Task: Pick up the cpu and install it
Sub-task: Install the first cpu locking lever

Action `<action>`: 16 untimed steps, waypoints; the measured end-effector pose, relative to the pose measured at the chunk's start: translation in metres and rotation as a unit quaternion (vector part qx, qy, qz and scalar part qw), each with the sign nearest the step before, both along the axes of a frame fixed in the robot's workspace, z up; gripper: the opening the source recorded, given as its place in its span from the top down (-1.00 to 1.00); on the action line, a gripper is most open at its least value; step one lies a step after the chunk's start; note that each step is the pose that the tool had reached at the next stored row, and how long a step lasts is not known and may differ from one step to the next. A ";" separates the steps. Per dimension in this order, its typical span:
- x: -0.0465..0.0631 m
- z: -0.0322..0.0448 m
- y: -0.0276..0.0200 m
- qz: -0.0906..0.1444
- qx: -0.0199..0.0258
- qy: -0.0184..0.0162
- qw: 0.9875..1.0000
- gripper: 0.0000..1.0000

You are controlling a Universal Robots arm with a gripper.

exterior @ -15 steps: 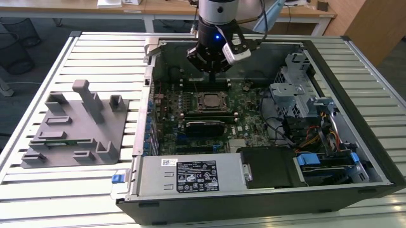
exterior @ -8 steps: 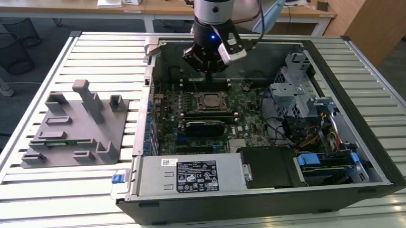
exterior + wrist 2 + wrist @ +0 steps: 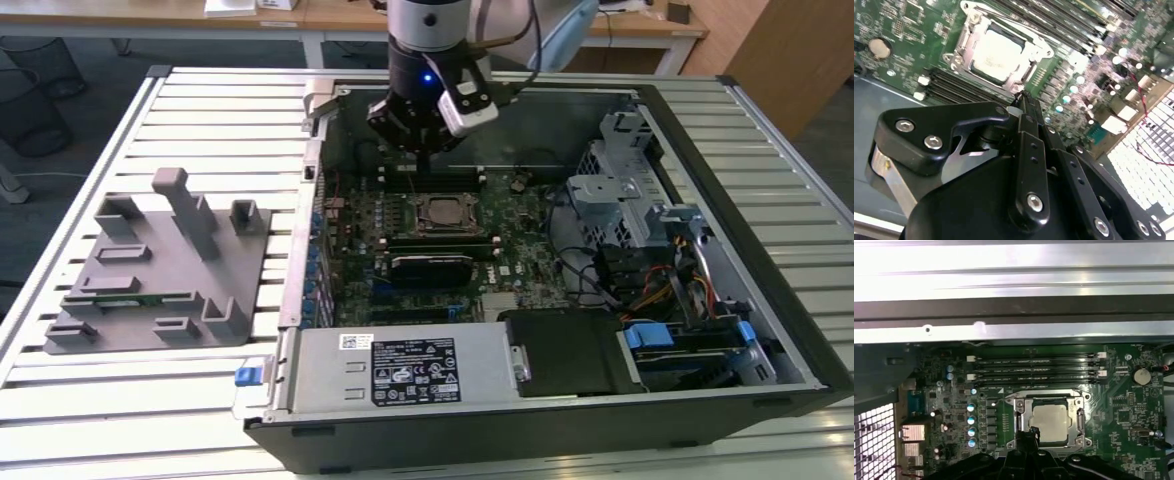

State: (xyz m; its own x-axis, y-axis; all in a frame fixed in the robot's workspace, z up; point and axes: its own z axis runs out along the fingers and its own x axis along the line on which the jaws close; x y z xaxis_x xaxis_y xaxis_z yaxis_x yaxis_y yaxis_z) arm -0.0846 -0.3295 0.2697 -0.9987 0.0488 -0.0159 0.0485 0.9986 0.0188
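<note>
Cpu [image 3: 1050, 421] already lies square inside the socket frame [image 3: 1019, 416] on the motherboard. End effector [image 3: 1024, 100] hangs several centimetres above its left side, fingertips pressed together, holding nothing; any lowering should be vertical and gentle.

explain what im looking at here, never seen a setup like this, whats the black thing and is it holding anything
The black thing is a robot arm's gripper. The exterior view is taken by a camera off the arm, looking down on a slatted metal table. On the table lies an opened computer case, and on the exterior view's left a grey holder tray. The two wrist views come from cameras riding on the arm, so black parts of the gripper sit close in front of them. It hangs over the green motherboard. The pale square in the metal frame is the cpu, already lying in its socket. Nothing appears to be held, and the gripper is fully closed.
</note>
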 end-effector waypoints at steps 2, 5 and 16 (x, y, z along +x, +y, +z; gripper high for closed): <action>-0.005 -0.0001 0.0000 0.000 0.000 0.000 1.000 0.79; -0.013 -0.0008 0.0000 0.001 0.000 0.000 1.000 0.79; -0.024 -0.0028 0.0071 0.001 0.000 0.000 1.000 0.79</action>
